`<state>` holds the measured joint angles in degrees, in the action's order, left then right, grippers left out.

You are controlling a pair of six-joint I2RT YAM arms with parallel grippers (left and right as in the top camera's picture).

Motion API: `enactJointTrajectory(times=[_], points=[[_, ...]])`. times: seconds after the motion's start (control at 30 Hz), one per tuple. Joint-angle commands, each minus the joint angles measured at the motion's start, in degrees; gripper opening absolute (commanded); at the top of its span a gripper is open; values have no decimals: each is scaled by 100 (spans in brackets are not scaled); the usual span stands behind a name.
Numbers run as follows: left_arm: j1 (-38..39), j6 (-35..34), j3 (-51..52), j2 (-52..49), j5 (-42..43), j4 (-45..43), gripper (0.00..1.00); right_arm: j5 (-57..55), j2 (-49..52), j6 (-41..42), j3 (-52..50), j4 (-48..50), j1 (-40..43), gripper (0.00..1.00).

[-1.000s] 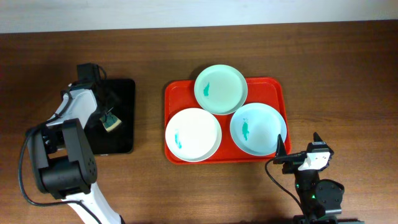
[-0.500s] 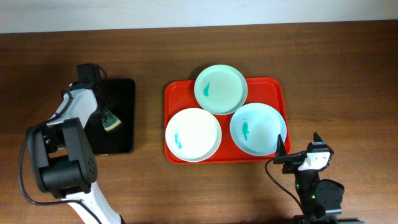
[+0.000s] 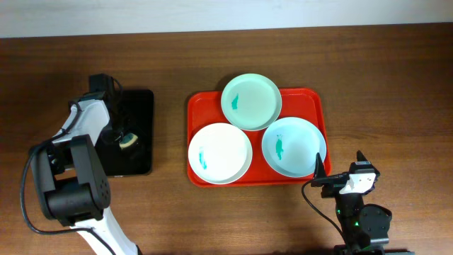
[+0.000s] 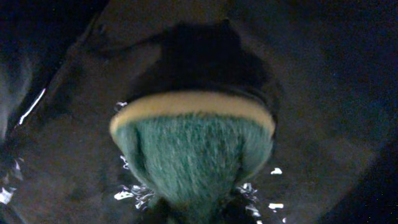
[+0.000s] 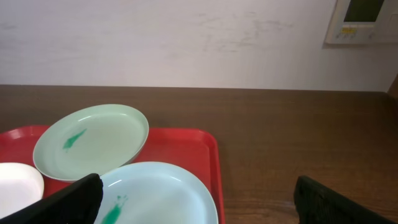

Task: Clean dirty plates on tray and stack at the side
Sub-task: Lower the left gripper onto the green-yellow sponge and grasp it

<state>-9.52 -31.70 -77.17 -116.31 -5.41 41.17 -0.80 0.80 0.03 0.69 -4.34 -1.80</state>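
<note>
Left pincer is clamped on the sponge, right under it on the black tray. In the wrist view the green scrub face bulges out below the yellow foam. Right pincer is spread wide and holds nothing. All three dirty plates sit on the red tray, well off to the left pincer's right and just to the right pincer's left: white plate, mint green plate, pale blue plate, each with a teal smear. Risks for you: the bite looks like it's on one end, so the sponge could twist or slip out on the lift. The mint plate overlaps the other two, so scrubbing unbraced may shove them around. Versus a second ago: the left jaws were apart around the sponge and have now snapped shut. Plates and right arm haven't moved.
</note>
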Motion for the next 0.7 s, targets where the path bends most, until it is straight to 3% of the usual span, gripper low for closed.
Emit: enactJointTrajectory(times=[0.0, 0.03, 0.07, 0.13, 0.17, 0.4, 0.47, 0.6, 0.63, 0.67], points=[[-20, 52, 24, -101, 197, 7, 0, 9, -59, 42, -37, -37, 37, 98], [-20, 50, 24, -101, 201, 9, 0, 9, -59, 42, -37, -37, 37, 98], [-20, 50, 24, -101, 201, 9, 11, 9, -59, 42, -37, -37, 37, 99], [-20, 50, 24, -101, 203, 20, 93, 11, -59, 42, -37, -37, 37, 99], [-20, 52, 24, -101, 203, 35, 99, 9, -59, 42, -37, -37, 37, 98], [-17, 52, 24, -101, 275, 446, 96, 9, -59, 42, -37, -37, 37, 98], [-17, 52, 24, -101, 310, 492, 84, 9, -59, 42, -37, -37, 37, 99], [-20, 52, 24, -101, 306, 476, 32, 9, -59, 42, -37, -37, 37, 99], [-17, 50, 24, -101, 308, 476, 12, 9, -59, 42, -37, -37, 37, 99], [-17, 50, 24, -101, 308, 474, 5, 9, -59, 42, -37, -37, 37, 98]])
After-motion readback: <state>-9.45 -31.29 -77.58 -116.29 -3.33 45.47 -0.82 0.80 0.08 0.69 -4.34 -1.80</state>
